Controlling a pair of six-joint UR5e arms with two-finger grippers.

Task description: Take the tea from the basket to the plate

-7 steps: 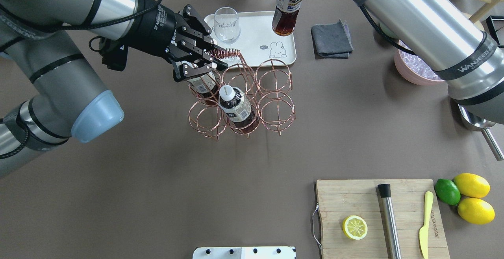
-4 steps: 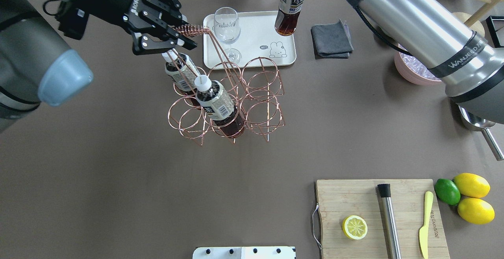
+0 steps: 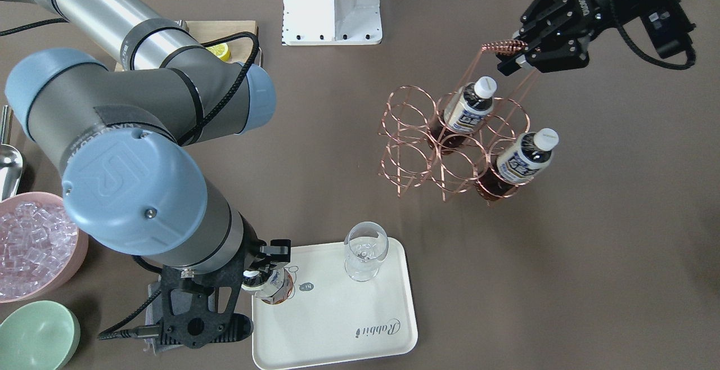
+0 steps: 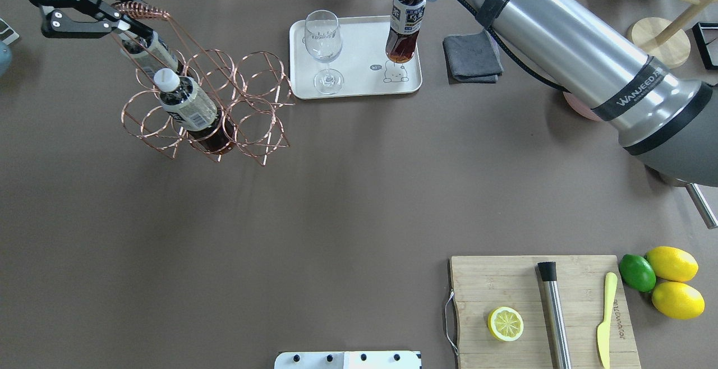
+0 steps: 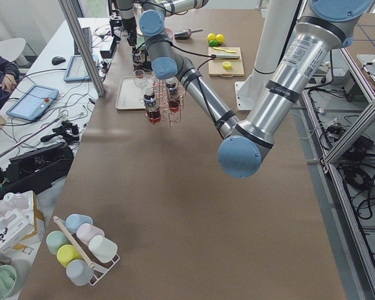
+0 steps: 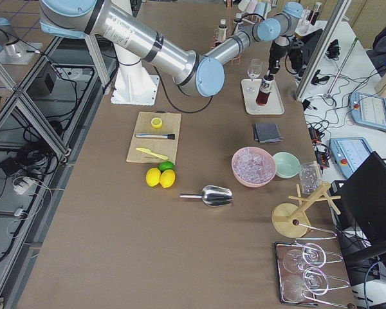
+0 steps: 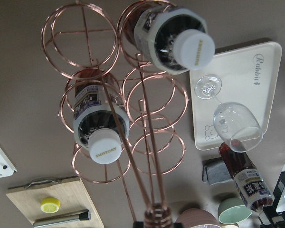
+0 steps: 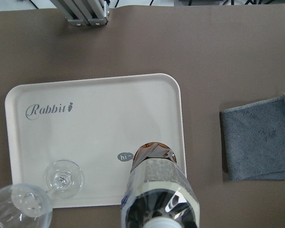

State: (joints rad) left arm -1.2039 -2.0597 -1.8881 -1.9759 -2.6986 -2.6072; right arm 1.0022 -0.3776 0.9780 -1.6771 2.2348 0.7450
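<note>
Over the tray (image 4: 359, 38), at the corner with the bear drawing: 1 tea bottle (image 8: 159, 190), upright, cap up, dark base beside the small "hi" bubble. Hangs from the right gripper (image 3: 259, 281), pinched tight at the neck just under the white cap. Touching the tray or just above it: cannot tell. Shares the tray with 1 stemmed glass (image 4: 323, 44), upright toward the other end, apart from the bottle.

Off to the robot's left, well apart from the tray: wire basket (image 4: 224, 102), 6 ring cells in 2 rows of 3, tilted. Hangs by its coiled handle (image 4: 140, 9) from the left gripper (image 3: 516, 53), clamped on the coil. Feet on the table or off it: cannot tell. Holds 2 more bottles of the same kind: 1 (image 4: 185, 108) in the middle cell of the row nearer the robot, 1 (image 4: 147, 55) in the left end cell of the far row, both leaning with the rack.

Just beside the tray, on the robot's right: folded gray cloth (image 4: 472, 58). Near the table's front right: wooden board (image 4: 505, 285) with 1 lemon half (image 4: 505, 324), 1 metal rod (image 4: 554, 313) and 1 yellow knife (image 4: 606, 318). Just beside the board: 2 lemons (image 4: 672, 263) and 1 lime (image 4: 636, 272).
</note>
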